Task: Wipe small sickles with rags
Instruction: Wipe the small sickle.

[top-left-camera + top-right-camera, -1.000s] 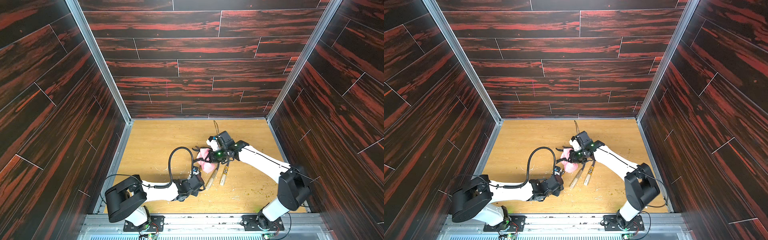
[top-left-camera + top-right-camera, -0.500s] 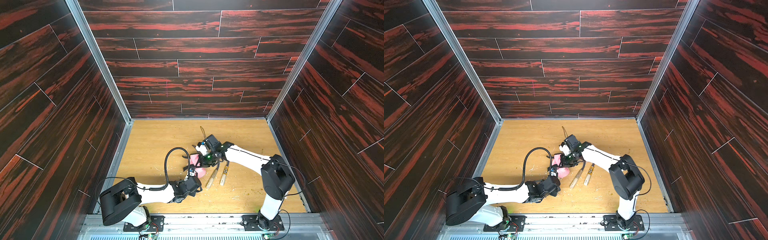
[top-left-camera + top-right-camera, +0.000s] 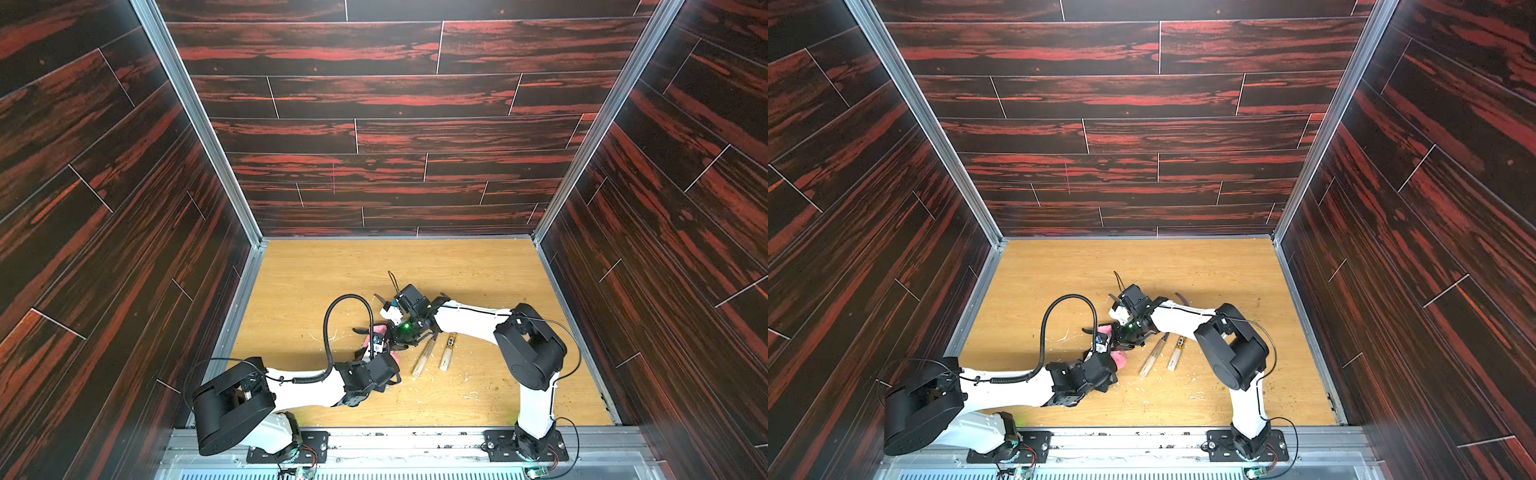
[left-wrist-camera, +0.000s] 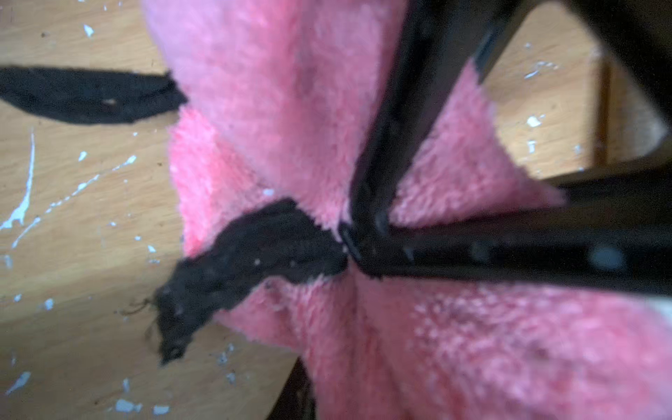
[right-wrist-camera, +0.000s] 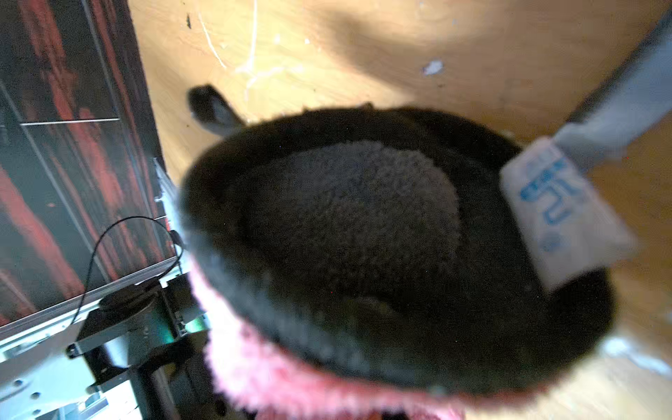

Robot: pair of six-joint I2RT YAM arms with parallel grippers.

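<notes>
Pink fluffy rag [image 3: 394, 357] sits bunched at centre of the wooden table [image 3: 332, 270] in both top views, squeezed between the two grippers. Left gripper [image 4: 354, 247]: fingers together at the tips, buried in the rag, and a frayed black strip [image 4: 247, 265] comes out right at the tips; what exactly is pinched, cannot tell. Right gripper [image 3: 401, 337]: closed, pointing down onto the rag; in right wrist view cloth fills the frame and hides the fingers. White tag [image 5: 560, 214] at right of that frame, blue print too blurred to read, on a grey strap [image 5: 618, 98]. Dark cloth strip [image 3: 360, 331] pokes out left of the rag. Just right of the rag lie banded sickle [image 3: 446, 357], yellow-black label at neck, text too small to read, and second sickle [image 3: 421, 362], handles side by side, not touching
</notes>
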